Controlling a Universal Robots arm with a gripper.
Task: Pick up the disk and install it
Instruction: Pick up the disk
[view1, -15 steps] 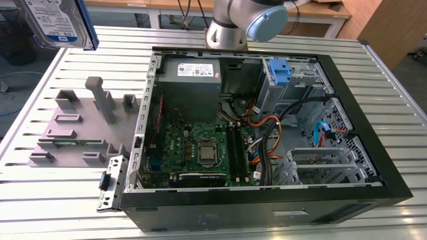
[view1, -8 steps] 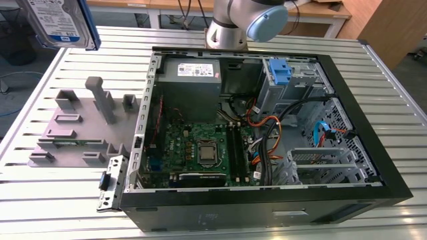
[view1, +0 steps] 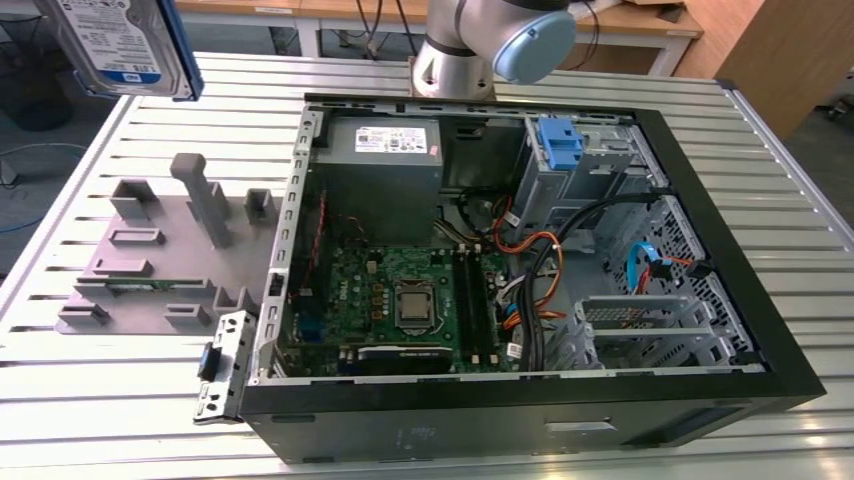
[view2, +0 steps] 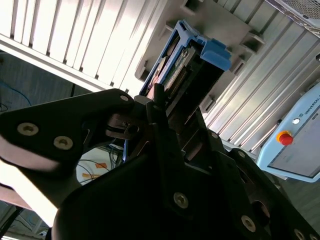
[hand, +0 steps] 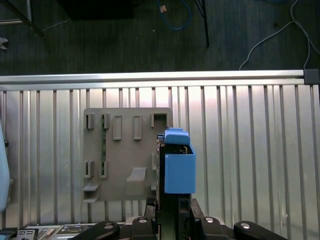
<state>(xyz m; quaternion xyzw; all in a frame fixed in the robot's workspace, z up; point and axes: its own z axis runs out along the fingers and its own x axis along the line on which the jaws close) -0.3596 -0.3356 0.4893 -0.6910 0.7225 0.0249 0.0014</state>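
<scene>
The disk, a silver hard drive with a white-and-blue label and a blue carrier frame, hangs high at the exterior view's top left, above the slatted table. In the first wrist view the disk stands on edge over the table, beside the grey holder plate, and my gripper is shut on its near end. The second wrist view shows the disk from below, clamped between the black fingers.
An open computer case lies on the table at the exterior view's right, with a motherboard, grey power-supply box, cables and a drive bay with a blue latch. The grey holder plate lies left of it. The arm's base stands behind the case.
</scene>
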